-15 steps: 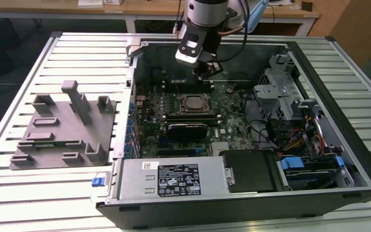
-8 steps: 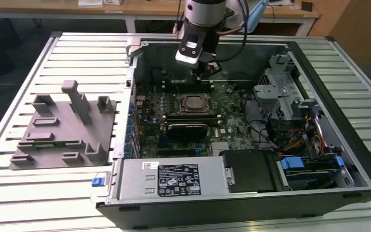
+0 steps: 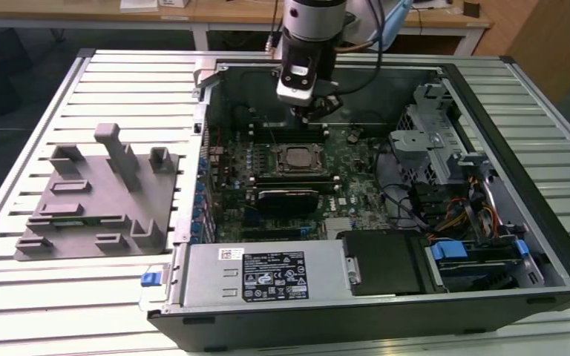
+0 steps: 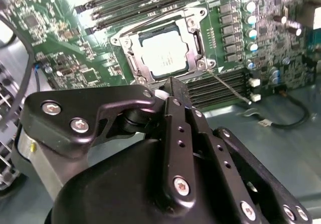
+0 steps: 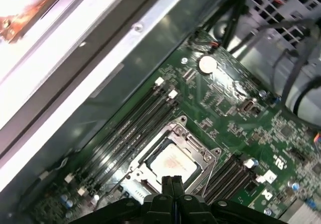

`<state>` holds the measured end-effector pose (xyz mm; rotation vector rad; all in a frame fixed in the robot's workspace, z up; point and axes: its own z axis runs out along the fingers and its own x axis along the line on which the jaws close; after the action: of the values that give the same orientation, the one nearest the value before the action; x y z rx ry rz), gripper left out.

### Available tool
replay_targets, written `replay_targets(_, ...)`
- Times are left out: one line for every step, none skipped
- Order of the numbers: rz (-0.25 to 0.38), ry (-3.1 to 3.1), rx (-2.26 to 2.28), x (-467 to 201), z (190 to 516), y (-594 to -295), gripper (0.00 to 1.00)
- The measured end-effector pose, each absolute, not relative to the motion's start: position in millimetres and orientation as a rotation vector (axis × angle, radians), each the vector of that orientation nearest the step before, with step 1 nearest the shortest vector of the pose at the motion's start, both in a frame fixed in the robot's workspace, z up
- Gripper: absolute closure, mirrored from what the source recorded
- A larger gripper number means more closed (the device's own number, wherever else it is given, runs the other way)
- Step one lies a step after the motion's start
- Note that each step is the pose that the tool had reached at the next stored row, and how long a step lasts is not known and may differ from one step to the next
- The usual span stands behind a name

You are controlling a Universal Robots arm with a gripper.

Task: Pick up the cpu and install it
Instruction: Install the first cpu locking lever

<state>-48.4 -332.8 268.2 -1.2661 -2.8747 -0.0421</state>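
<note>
Silver cpu in motherboard socket

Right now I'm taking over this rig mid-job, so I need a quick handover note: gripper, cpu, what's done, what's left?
Gripper: shut, nothing visible between its fingers, hovering over the motherboard close to the socket.
Cpu: lying flat inside the socket's frame, silver top up, apart from the gripper.
Done: pick-up and placing, judging by where the cpu lies.
Left: confirm seating; I cannot tell whether the socket's lever is latched.
</note>
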Motion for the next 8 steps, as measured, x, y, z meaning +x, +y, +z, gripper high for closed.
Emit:
replay_targets(-0.042,-2.886,-1.240,-48.4,268.2,-332.8,0.89)
replay_targets(-0.042,-2.897,-1.214,-48.4,268.1,-332.8,0.89)
replay_targets(-0.042,-2.907,-1.188,-48.4,268.0,-332.8,0.89)
replay_targets(-0.042,-2.918,-1.160,-48.4,267.9,-332.8,0.89)
replay_targets(-0.042,-2.929,-1.133,-48.4,267.8,-332.8,0.89)
replay_targets(-0.042,-2.938,-1.108,-48.4,267.8,-332.8,0.89)
replay_targets(-0.042,-2.946,-1.085,-48.4,267.8,-332.8,0.89)
replay_targets(-0.042,-2.954,-1.063,-48.4,267.7,-332.8,0.89)
